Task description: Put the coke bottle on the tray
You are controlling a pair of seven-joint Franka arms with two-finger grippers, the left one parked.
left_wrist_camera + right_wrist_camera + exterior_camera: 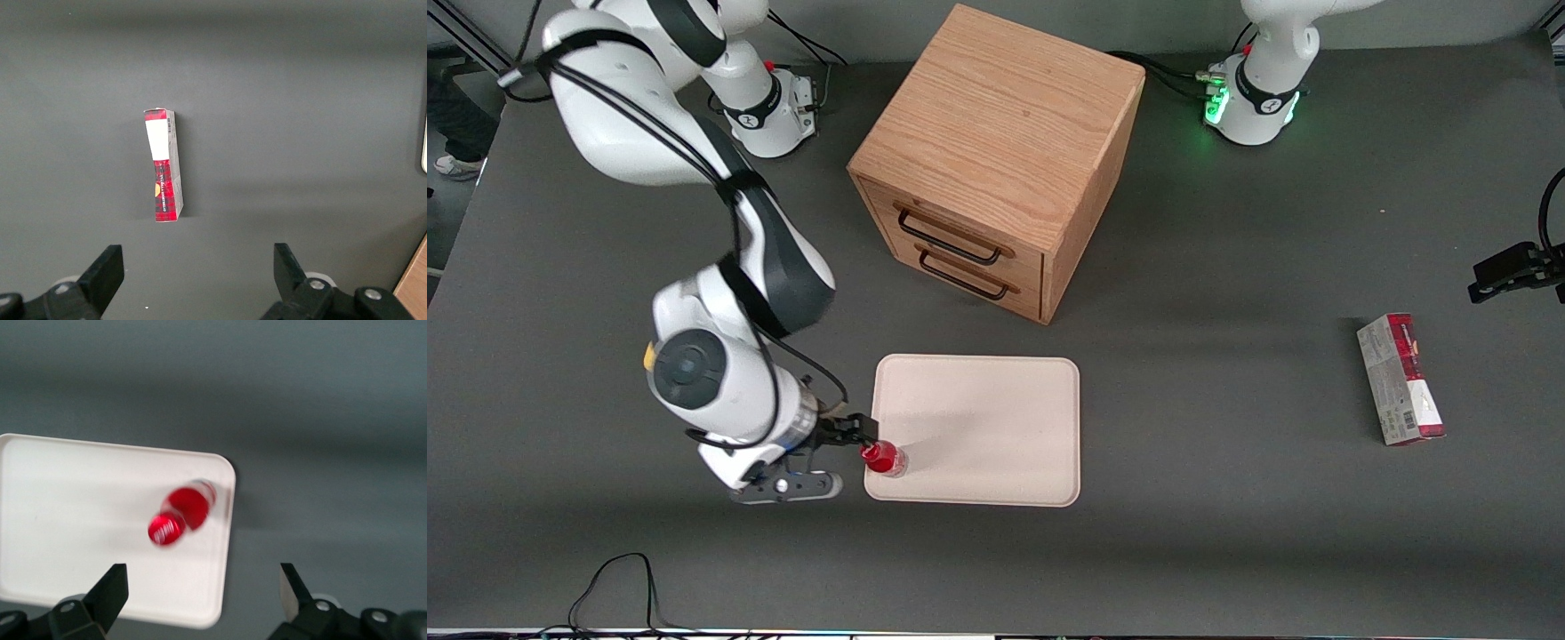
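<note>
The coke bottle (884,458) is small and red with a red cap. It stands upright on the cream tray (996,418), in the tray's corner nearest the front camera at the working arm's end. In the right wrist view the bottle (181,512) shows from above, just inside the tray's rim (225,540). My right gripper (857,432) is open and empty, raised above the tray's edge close beside the bottle. In the wrist view its gripper (201,581) has both fingers spread wide with nothing between them.
A wooden drawer box (996,160) with two handles stands farther from the front camera than the tray. A red-and-grey carton (1400,380) lies toward the parked arm's end of the table, and also shows in the left wrist view (163,165).
</note>
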